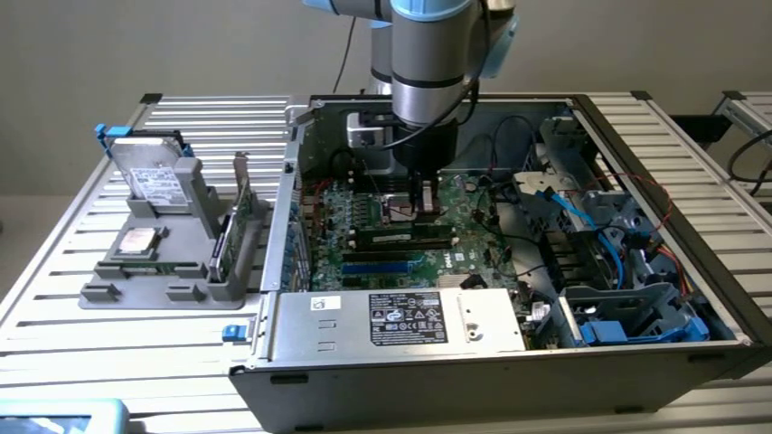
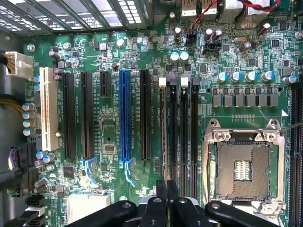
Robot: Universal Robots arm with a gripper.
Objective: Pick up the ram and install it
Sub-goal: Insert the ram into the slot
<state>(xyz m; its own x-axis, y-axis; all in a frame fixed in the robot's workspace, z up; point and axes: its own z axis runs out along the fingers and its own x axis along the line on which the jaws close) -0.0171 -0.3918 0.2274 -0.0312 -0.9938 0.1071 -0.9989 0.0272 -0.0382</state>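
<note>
Surface: slatted metal bench, with a pale wall behind.
Computer case: lying open on the bench, green motherboard facing up, cables bundled toward the exterior view's right.
Grey holder: on the bench, at the exterior view's left of the case; carrying a silver hard drive and a tall green expansion card.
Arm: reaching straight down into the case.
Gripper: fingers pressed together with nothing between them; tips low over the board at one end of the memory slots.
Ram: standing edge-on in the memory slot nearest the blue expansion slot, apparently seated; seen from the exterior view as a dark stick just in front of the gripper.
Processor socket: just beside the memory slots on the side away from the stick, pin field showing.
</note>
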